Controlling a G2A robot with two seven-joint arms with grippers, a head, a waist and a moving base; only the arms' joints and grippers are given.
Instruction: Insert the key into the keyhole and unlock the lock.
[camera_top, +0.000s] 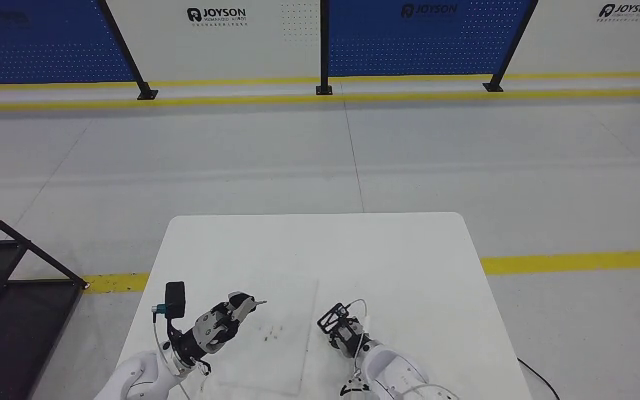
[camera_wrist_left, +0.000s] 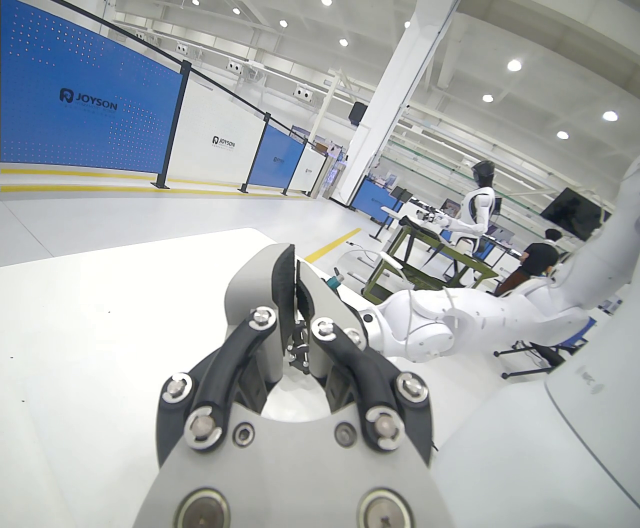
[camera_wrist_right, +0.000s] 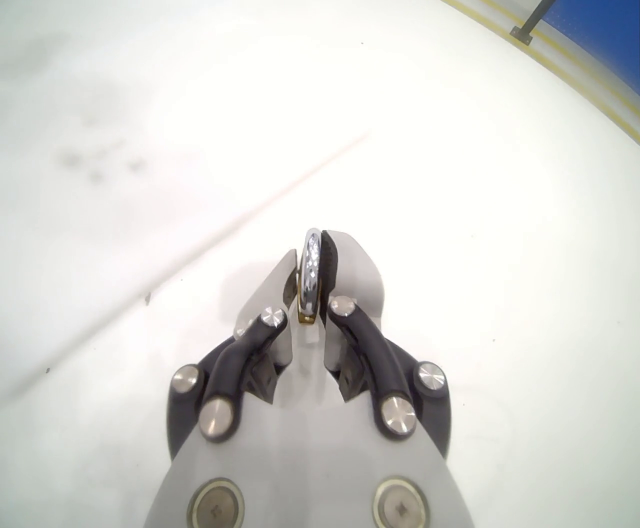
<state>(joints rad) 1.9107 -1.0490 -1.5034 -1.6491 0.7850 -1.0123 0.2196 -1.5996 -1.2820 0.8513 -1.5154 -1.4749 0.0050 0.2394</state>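
Right gripper (camera_wrist_right: 314, 260), nearest its wrist lens: I see both fingers closed on the lock (camera_wrist_right: 310, 272), pinching its chrome shackle edge-on, with a sliver of brass body showing below the shackle.

Left gripper (camera_wrist_left: 292, 272): the fingers are pressed together, with the dark metal of the right gripper beyond showing through the gap near their base. From above, a thin silvery tip, which I read as the key (camera_top: 259, 300), projects from the fingertips and points toward the right gripper. The two grippers sit near each other but apart, over the near end of the table (camera_top: 420, 250). Key and lock are not joined.

Surface: the table is white with rounded corners. A pale translucent sheet (camera_top: 285, 340) lies flat on it beneath and between the grippers, and I see a few dark specks (camera_top: 270, 332) on the sheet.

In the way: from the left wrist, the white right arm (camera_wrist_left: 425, 320) comes in from the right beyond the fingers, and the left gripper's own fingers hide the lock from that side.

Room: the floor is light grey with yellow lines (camera_top: 560, 263). Blue and white barrier panels (camera_top: 60, 40) on black posts run along the far side. Also visible are a white pillar (camera_wrist_left: 395, 100), ceiling lamps, and a green workbench (camera_wrist_left: 430, 260) with another white robot (camera_wrist_left: 475, 210), well away from the table. A black rack (camera_top: 20, 270) stands off the table's left edge.
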